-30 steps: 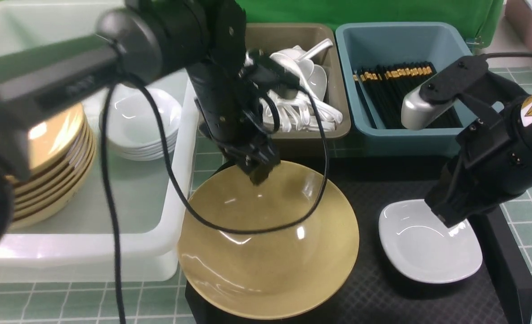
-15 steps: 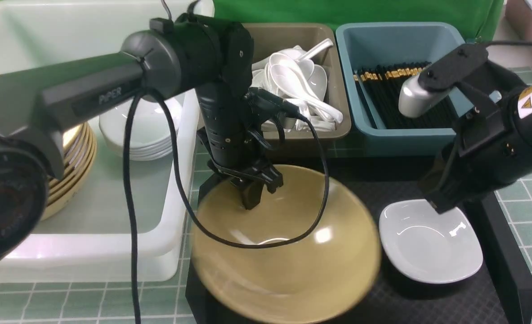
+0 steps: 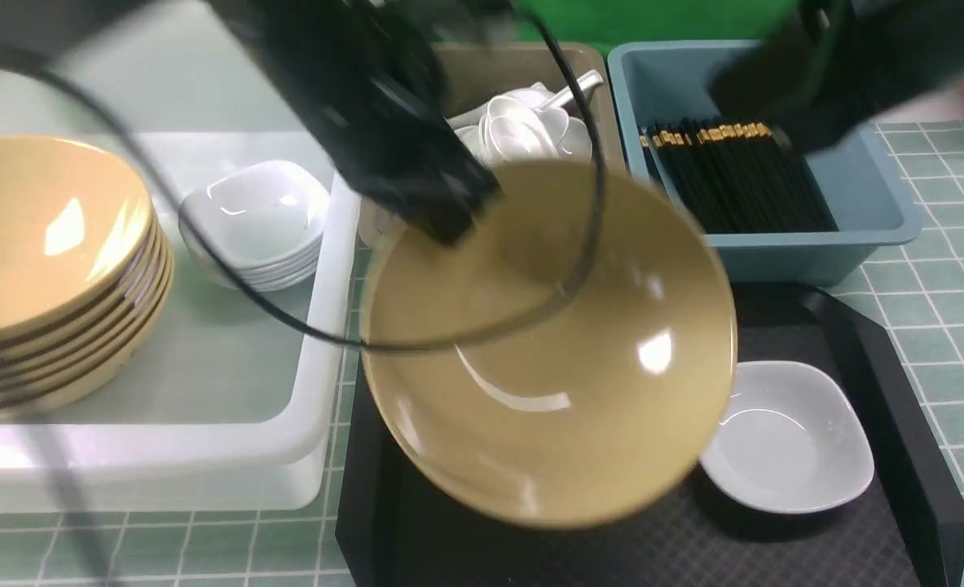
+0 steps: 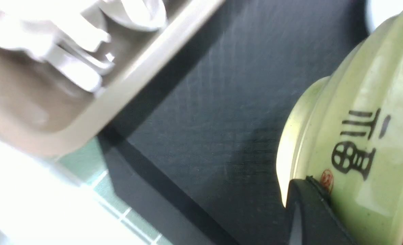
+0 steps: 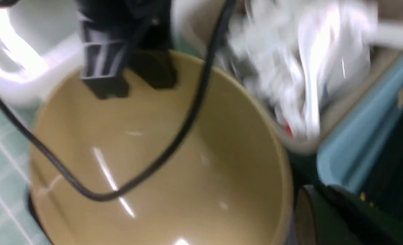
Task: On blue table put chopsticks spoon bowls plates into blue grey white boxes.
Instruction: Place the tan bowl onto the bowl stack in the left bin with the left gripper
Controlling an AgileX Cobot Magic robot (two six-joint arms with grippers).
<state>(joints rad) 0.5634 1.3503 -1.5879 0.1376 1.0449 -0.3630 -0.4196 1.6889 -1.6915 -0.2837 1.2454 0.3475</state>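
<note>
Tan bowl (image 3: 596, 440), black characters (image 4: 358, 143) and red stamp (image 4: 327, 178) underneath, sits clamped in left jaws; right jaws too blurred to tell.

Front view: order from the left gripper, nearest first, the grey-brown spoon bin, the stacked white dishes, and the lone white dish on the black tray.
1. Grey-brown plastic spoon bin, just behind the left gripper.
2. Stacked glossy white dishes, in the tub to its left.
3. Lone white dish, front right on the tray.
</note>
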